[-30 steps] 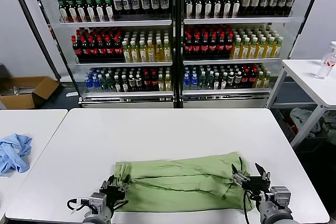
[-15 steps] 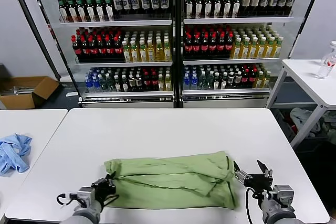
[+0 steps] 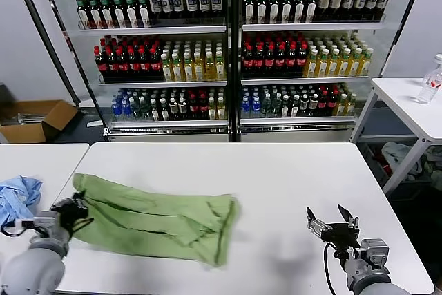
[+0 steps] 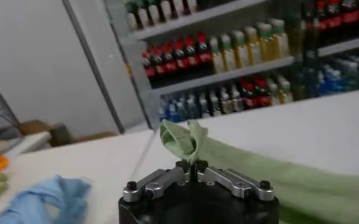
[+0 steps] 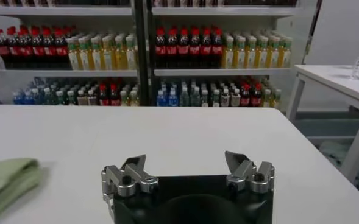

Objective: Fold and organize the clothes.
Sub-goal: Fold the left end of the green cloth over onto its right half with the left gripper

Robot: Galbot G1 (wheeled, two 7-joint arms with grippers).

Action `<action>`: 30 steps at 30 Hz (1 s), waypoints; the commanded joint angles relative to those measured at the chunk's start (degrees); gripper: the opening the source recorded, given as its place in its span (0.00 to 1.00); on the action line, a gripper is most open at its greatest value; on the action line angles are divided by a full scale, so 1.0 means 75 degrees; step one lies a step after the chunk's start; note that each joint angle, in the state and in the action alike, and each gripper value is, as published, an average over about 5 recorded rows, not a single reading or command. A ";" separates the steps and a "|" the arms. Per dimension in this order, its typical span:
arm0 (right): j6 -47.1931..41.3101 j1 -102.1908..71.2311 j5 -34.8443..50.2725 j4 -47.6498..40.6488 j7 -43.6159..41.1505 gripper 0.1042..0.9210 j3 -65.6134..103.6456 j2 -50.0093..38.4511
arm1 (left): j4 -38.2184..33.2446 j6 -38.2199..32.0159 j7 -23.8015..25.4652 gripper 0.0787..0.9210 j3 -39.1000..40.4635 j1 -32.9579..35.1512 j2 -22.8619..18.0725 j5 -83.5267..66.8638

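The light green polo shirt (image 3: 159, 215) lies as a folded strip on the left half of the white table (image 3: 276, 177), slanting from the left edge toward the middle. My left gripper (image 3: 71, 206) is shut on the shirt's left end at the table's left edge; the left wrist view shows the pinched cloth (image 4: 185, 139) bunched above my gripper (image 4: 192, 165). My right gripper (image 3: 330, 216) is open and empty over the table's right front part, well clear of the shirt. In the right wrist view the shirt's edge (image 5: 5, 179) lies far from my gripper (image 5: 186, 161). Collar, buttons and print are hidden.
A light blue cloth (image 3: 17, 198) lies on the neighbouring white table at the left; it also shows in the left wrist view (image 4: 42, 198). Drink coolers (image 3: 228, 53) stand behind. A side table with a bottle (image 3: 431, 81) is at the right. A cardboard box (image 3: 34, 119) sits on the floor.
My left gripper has pulled the shirt far to the left across the table. My right gripper stays open at the right front.
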 commanded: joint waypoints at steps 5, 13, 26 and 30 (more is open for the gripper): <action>0.0013 -0.0056 -0.0021 0.0043 -0.0007 0.88 0.0001 -0.0023 | -0.2414 0.0475 -0.0019 0.03 0.1171 -0.0317 -0.0970 -0.3989; 0.0035 -0.0122 -0.0034 0.0073 -0.0027 0.88 0.0055 -0.0062 | -0.1752 0.0475 -0.0132 0.03 0.2845 -0.0529 -0.1548 -0.2910; 0.0028 -0.0057 -0.0046 0.0022 -0.0020 0.88 0.0034 -0.0018 | -0.0640 0.0474 -0.0198 0.03 0.4691 -0.1007 -0.1871 -0.0372; 0.0027 -0.0062 -0.0052 0.0001 -0.0022 0.88 0.0037 -0.0006 | -0.0417 0.0476 -0.0074 0.07 0.4826 -0.1307 -0.1982 -0.0052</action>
